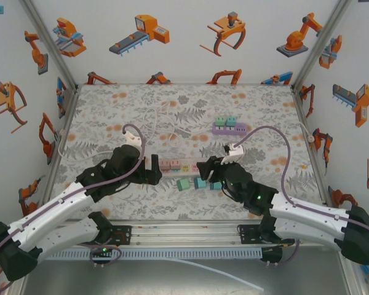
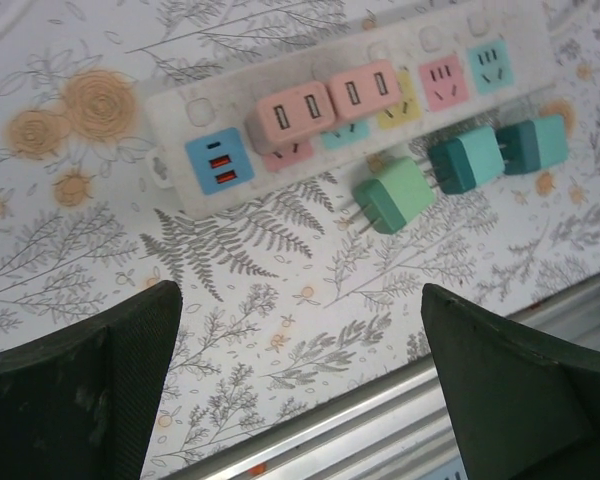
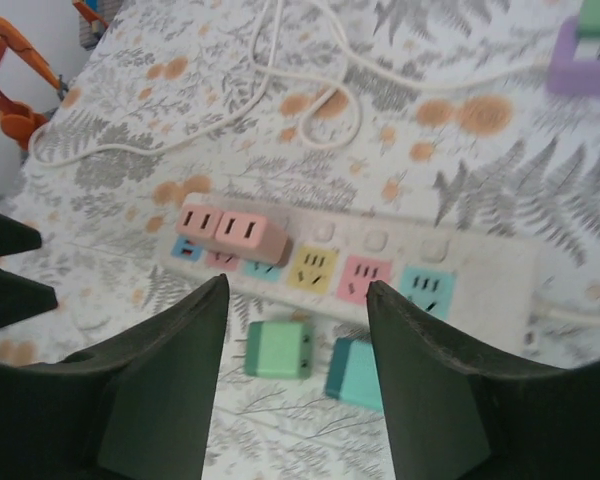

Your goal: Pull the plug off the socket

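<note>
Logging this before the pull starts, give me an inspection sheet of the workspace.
Surface: floral tablecloth, flat.
Job's things: white power strip; two pink plugs seated in it; three green and teal plugs lying loose beside it.
Clutter: purple power strip holding green plugs, far side.
Grippers: left gripper open; right gripper open; both near the white strip.
Cables: white cord looped on cloth.
Surroundings: walls with robot stickers.

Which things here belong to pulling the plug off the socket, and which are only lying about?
For the job: white power strip; two pink plugs seated in it.
Lying about: three green and teal plugs loose beside it; purple strip farther back.
</note>
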{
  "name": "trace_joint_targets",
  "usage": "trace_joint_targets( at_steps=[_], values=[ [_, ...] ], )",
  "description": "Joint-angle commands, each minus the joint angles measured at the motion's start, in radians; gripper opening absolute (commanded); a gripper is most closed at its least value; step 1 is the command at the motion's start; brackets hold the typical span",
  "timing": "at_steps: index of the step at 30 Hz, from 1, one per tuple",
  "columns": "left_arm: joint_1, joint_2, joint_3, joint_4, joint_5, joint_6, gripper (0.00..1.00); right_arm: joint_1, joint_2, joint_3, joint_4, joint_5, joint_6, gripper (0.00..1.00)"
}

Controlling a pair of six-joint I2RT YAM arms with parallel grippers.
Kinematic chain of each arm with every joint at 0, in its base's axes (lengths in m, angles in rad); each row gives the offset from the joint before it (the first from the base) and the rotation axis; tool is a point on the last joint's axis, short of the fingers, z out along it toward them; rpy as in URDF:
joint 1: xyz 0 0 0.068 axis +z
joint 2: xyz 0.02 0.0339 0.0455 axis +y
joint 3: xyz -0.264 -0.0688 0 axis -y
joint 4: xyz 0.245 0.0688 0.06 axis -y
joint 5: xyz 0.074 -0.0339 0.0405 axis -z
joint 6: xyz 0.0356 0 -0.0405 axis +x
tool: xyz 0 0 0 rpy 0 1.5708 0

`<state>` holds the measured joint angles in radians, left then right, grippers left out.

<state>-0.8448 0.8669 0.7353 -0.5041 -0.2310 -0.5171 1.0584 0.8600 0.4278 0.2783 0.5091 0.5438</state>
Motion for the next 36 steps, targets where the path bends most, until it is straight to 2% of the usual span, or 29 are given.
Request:
trace_joint_targets(
  at_steps=[1, 6, 12, 17, 20, 27, 36],
  values=[
    [0.003, -0.036, -0.039, 0.015, -0.122, -0.052, 0.97, 0.007, -0.003, -0.026, 0.153, 0.036, -0.354, 0.61],
    [0.044, -0.048, -0.077, 0.03, -0.162, -0.097, 0.97, 0.005, 0.082, 0.0, 0.219, -0.196, -0.783, 0.68],
    [0.147, -0.029, -0.114, 0.083, -0.096, -0.156, 0.97, -0.05, 0.218, 0.103, 0.134, -0.442, -1.069, 0.72],
    [0.193, 0.012, -0.131, 0.127, -0.09, -0.178, 0.97, -0.173, 0.326, 0.25, -0.048, -0.773, -1.108, 0.71],
    [0.213, 0.045, -0.138, 0.154, -0.087, -0.176, 0.97, -0.223, 0.404, 0.343, -0.132, -0.899, -1.105, 0.71],
    [0.258, 0.152, -0.124, 0.183, -0.048, -0.161, 0.97, -0.265, 0.578, 0.473, -0.154, -1.008, -1.106, 0.69],
    [0.286, 0.215, -0.13, 0.207, -0.037, -0.14, 0.97, -0.267, 0.775, 0.573, -0.156, -1.04, -1.104, 0.65]
  ],
)
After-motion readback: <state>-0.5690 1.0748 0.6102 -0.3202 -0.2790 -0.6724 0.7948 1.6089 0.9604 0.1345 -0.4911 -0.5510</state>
